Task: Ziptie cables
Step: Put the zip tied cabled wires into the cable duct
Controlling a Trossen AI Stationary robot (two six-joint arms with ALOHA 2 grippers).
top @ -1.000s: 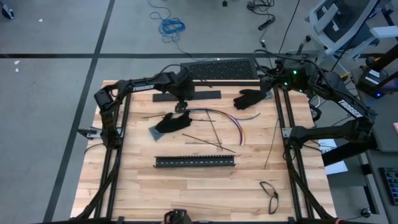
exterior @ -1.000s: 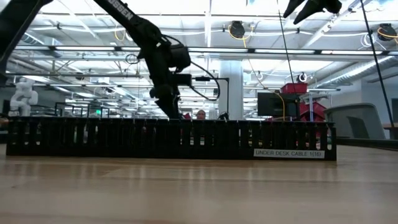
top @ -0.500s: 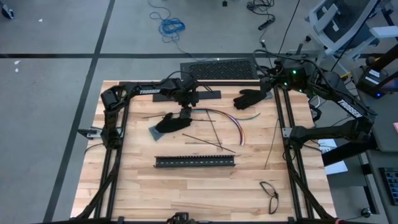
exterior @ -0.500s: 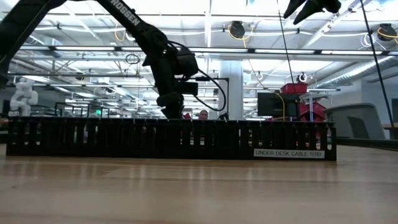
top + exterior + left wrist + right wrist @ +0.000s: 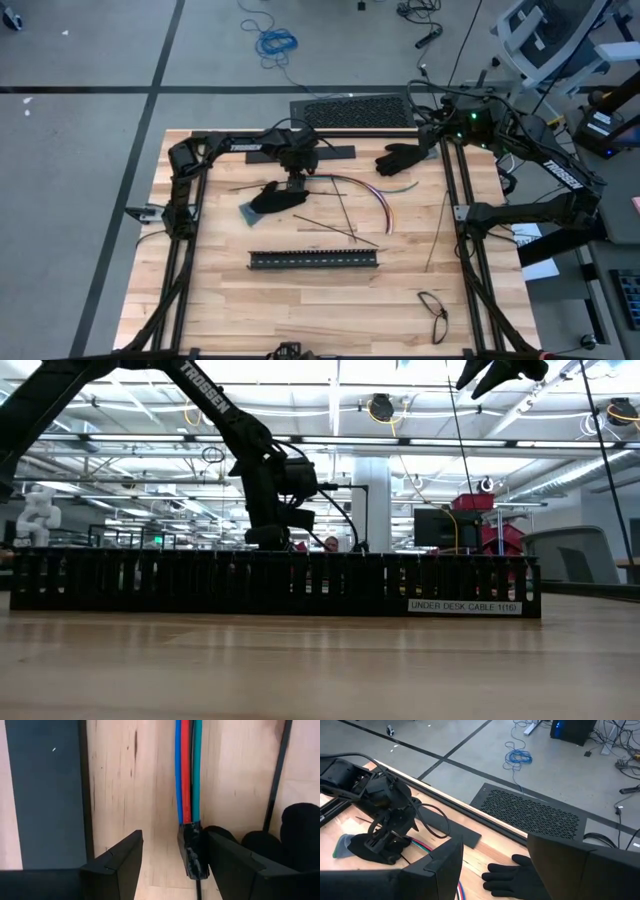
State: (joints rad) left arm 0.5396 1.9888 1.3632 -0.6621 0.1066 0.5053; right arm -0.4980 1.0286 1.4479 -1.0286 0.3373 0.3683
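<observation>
The cables (image 5: 365, 192) lie on the wooden table in an arc. In the left wrist view they show as blue, red and teal strands (image 5: 186, 770) running into a black-wrapped end (image 5: 192, 851). My left gripper (image 5: 297, 181) points down over that end, open. The end stands between its fingers, close beside one of them. Its fingertips are hidden behind the slotted bar in the low view. My right gripper (image 5: 495, 845) hangs open and high above the table's far right part, with nothing between its fingers. My left gripper comes from above with its fingers on either side of the bundle's black-wrapped end (image 5: 194, 862), which lies flat on the table. One finger (image 5: 235, 865) stands right beside it. Whether it touches the end I cannot tell.
A black glove (image 5: 275, 197) lies just near-left of the cable end, and another glove (image 5: 405, 157) lies at the far right. Thin black strips (image 5: 335, 228) lie mid-table. A long slotted bar (image 5: 315, 260) lies nearer the front, glasses (image 5: 433, 310) at the near right and a dark plate (image 5: 300, 153) at the back.
My left gripper has sunk toward the table and come a little toward the near edge, onto the cables' left end. The cables and my right gripper have kept still.
</observation>
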